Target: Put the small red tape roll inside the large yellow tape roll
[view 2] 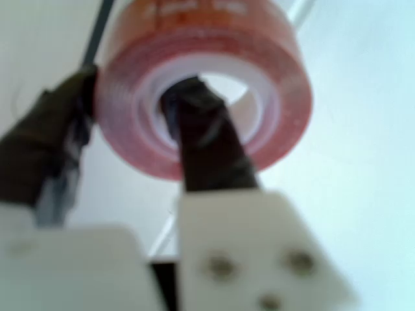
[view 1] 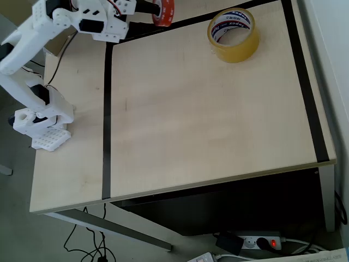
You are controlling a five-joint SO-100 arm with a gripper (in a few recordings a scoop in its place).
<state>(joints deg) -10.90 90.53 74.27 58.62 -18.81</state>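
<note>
Red tape roll (view 2: pixel 207 84) (pincer-gripped (view 2: pixel 133 129))

Soft daylight; wrist view v. blurry

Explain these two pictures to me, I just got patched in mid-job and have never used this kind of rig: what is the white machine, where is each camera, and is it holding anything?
The white machine is a small robot arm bolted at the left edge of a pale wooden table marked with black tape lines. One picture looks down from a camera fixed above. The other comes from a camera riding on the arm's wrist, so the dark fingers loom large in it. The gripper is shut on the small red tape roll: one finger goes through its white core, the other presses on the outside of the ring. From above, that roll sits at the top edge of the picture. The large yellow tape roll lies flat on the table to the right of it, hole facing up.
</note>
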